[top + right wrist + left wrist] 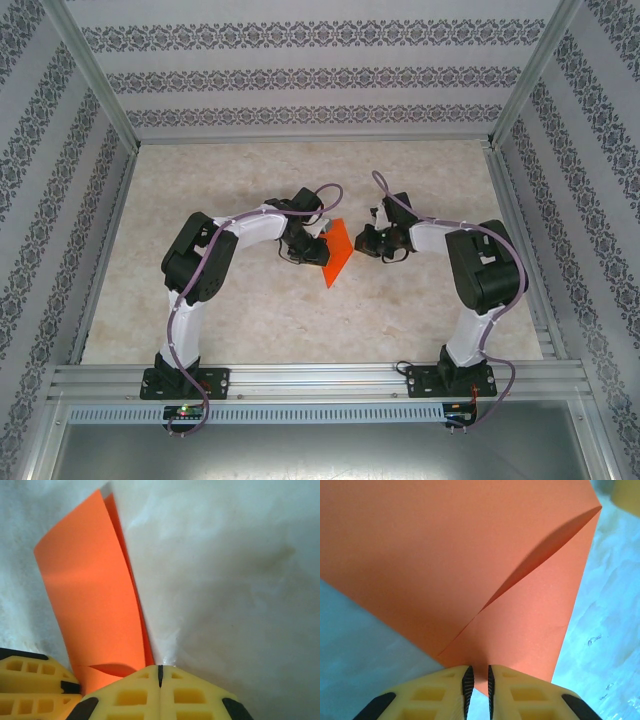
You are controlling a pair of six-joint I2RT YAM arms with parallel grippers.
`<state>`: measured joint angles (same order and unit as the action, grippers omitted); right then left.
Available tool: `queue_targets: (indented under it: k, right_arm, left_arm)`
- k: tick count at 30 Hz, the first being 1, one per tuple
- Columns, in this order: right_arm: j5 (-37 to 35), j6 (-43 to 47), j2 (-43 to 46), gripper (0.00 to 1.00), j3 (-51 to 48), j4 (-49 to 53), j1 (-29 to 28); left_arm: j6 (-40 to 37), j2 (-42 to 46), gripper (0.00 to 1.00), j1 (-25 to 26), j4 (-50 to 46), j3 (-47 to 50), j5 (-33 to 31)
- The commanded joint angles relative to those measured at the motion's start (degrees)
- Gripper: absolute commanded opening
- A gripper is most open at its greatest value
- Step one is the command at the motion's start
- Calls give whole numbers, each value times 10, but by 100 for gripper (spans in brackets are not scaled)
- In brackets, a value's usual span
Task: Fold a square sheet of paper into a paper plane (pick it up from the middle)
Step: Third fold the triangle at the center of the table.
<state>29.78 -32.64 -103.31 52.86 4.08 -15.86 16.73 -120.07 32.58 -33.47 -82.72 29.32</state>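
Top external: orange sheet (339, 255), tip nearward, between parted fingers of left pincer (321, 245); right pincer (359, 243) clenched.

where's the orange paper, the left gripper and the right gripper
orange paper (338, 252), top view, middle of its face
left gripper (477, 672), left wrist view, between fingertips at the paper's corner
right gripper (160, 669), right wrist view, seam between shut fingertips

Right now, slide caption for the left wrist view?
Left end effector part open around the lower corner of the half-folded square sheet of paper, pale table behind.
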Motion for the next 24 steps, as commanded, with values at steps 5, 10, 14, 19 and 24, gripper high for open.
queue_targets:
  k: [5,10,14,19,24]
  right_arm:
    - [22,-19,36,3,-16,-31,-29]
    - [27,-21,11,3,-11,-41,-45]
    - [39,-29,-17,3,-13,-63,-45]
    - [34,-17,-34,3,-12,-53,-45]
    - [29,-14,-42,3,-19,-55,-44]
  left_arm:
    - [-14,-33,24,-2,-47,-13,-57]
    - [-14,-30,26,-2,-53,-25,-55]
    - [-11,-23,28,-1,-53,-36,-54]
    - [-12,-24,28,-1,-66,-62,-55]
    - [-6,-12,31,-1,-66,-67,-51]
